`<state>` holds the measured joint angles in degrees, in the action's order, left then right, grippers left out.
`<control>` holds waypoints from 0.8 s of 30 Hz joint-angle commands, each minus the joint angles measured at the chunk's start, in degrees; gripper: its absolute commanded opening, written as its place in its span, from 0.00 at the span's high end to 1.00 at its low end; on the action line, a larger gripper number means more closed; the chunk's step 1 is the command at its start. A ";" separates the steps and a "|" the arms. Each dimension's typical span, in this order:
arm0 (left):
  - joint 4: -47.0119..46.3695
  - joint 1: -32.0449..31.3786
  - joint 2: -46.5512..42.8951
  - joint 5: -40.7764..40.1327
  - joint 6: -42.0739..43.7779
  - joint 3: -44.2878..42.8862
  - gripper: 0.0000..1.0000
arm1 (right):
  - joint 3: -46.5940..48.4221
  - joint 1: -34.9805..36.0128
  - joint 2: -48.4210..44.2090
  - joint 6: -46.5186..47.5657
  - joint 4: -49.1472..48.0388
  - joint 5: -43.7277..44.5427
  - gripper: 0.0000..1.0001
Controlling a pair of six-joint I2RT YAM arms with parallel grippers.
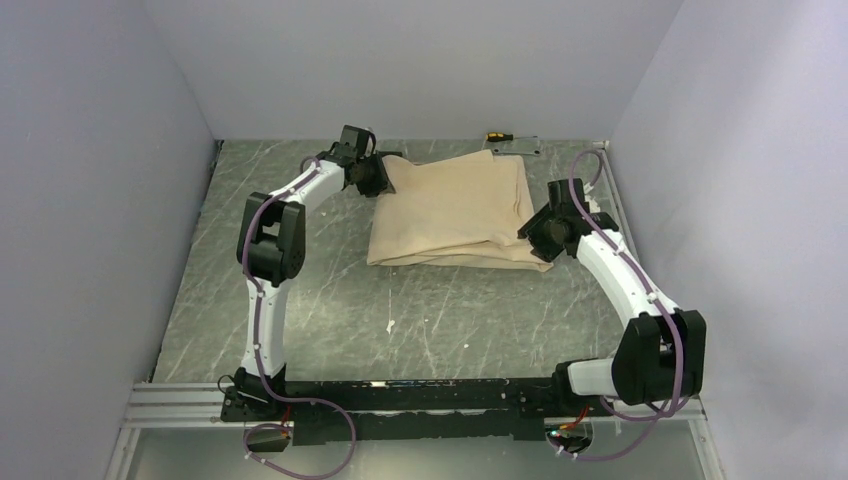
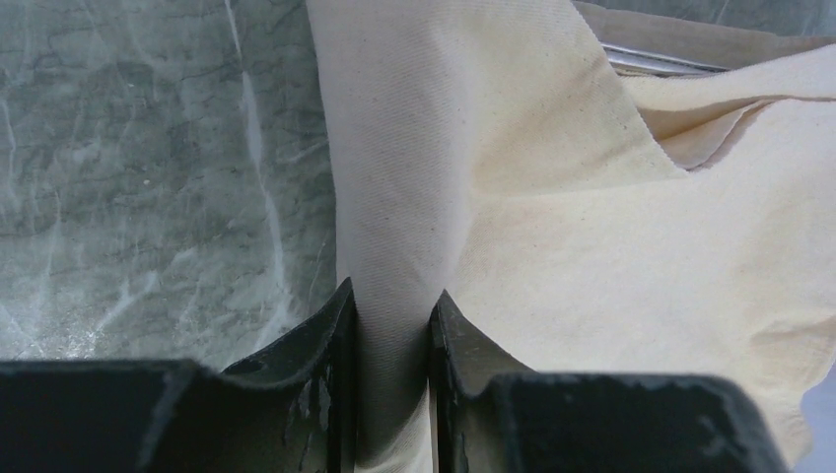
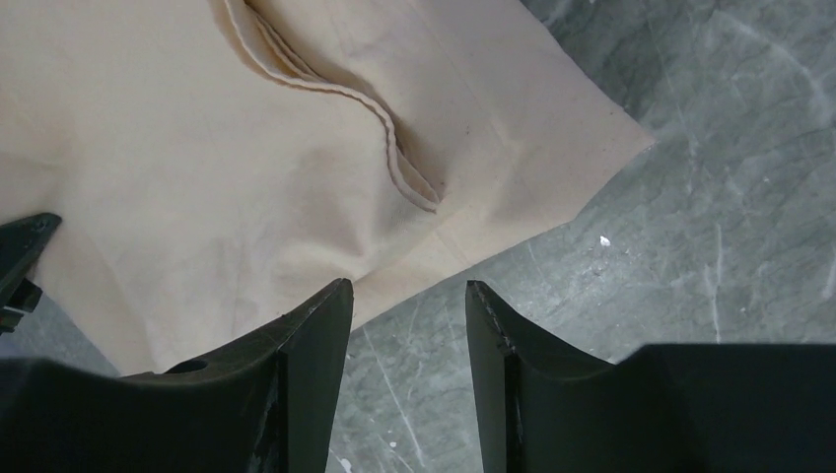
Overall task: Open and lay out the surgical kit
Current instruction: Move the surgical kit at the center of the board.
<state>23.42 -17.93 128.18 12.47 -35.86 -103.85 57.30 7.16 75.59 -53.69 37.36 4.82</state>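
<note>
Robot lab test cell, not a lived-in room. Grey marbled table (image 1: 300, 330) is boxed in at its left, far and right edges by plain pale walls (image 1: 420, 60). An aluminium rail (image 1: 180, 405) runs along the near edge. Two white-and-black arms are bolted there, the left arm (image 1: 262, 320) and the right arm (image 1: 620, 275). Purple cables (image 1: 571, 190) trail along both. Lighting is flat and even.

Your left arm (image 1: 268, 262) rises from its base to a high elbow, and the forearm reaches forward and inward. Your left claw (image 2: 391, 301) is pinched on a fold of the wrap cloth (image 2: 552, 227), with one finger pressed against each side. Your right arm (image 1: 625, 285) bends up from its base and leans inward, with the wrist low. Your right claw (image 3: 407, 288) has its jaws parted with nothing between them, and one fingertip is over the cloth's edge.
</note>
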 commanded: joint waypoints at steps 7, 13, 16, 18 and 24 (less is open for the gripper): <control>0.17 0.35 -8.71 -2.38 -4.93 2.57 0.98 | -2.50 -0.23 1.06 -2.78 -7.07 -0.39 0.52; 1.30 0.62 -10.24 -3.51 -3.80 2.18 0.82 | -3.46 -0.22 2.12 -3.43 -10.59 0.48 0.53; 2.14 0.69 -10.29 -4.28 -2.75 1.04 0.56 | -3.77 -0.21 2.52 -3.41 -13.10 0.49 0.53; 3.38 0.94 -9.85 -3.92 -1.42 -1.14 0.46 | -3.59 -0.21 2.75 -3.28 -14.47 0.30 0.53; 6.30 1.15 -12.22 -4.13 3.19 -5.19 0.25 | -0.61 -0.24 5.16 -3.95 -10.89 3.13 0.55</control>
<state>28.45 -16.95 122.19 8.93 -36.18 -105.06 53.63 7.16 78.98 -56.31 26.02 4.62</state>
